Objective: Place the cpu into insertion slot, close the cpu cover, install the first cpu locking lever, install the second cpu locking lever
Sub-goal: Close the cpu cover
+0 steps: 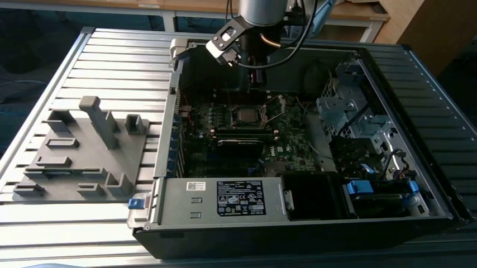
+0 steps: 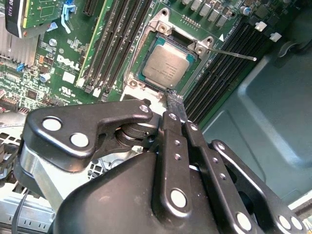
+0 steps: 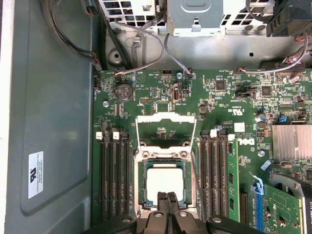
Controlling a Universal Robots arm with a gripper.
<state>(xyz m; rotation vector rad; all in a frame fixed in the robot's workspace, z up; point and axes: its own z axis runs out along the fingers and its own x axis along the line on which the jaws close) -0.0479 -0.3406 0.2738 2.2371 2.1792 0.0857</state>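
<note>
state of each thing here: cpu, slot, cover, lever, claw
cpu: seated, top bare
insertion slot: holds the cpu
cpu cover: flipped open, clear of the cpu
locking lever: unlatched, sticking out
claw: shut, tips by the slot's edge

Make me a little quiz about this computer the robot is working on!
1. True or false: the cpu already sits in the insertion slot.
2. The cpu cover is: A) shut over the chip, B) swung open, C) missing.
3. Fill in: in the first wrist view, the tips of the fingers are nearest the ____.
Key: 1 true; 2 B; 3 cpu.
</note>
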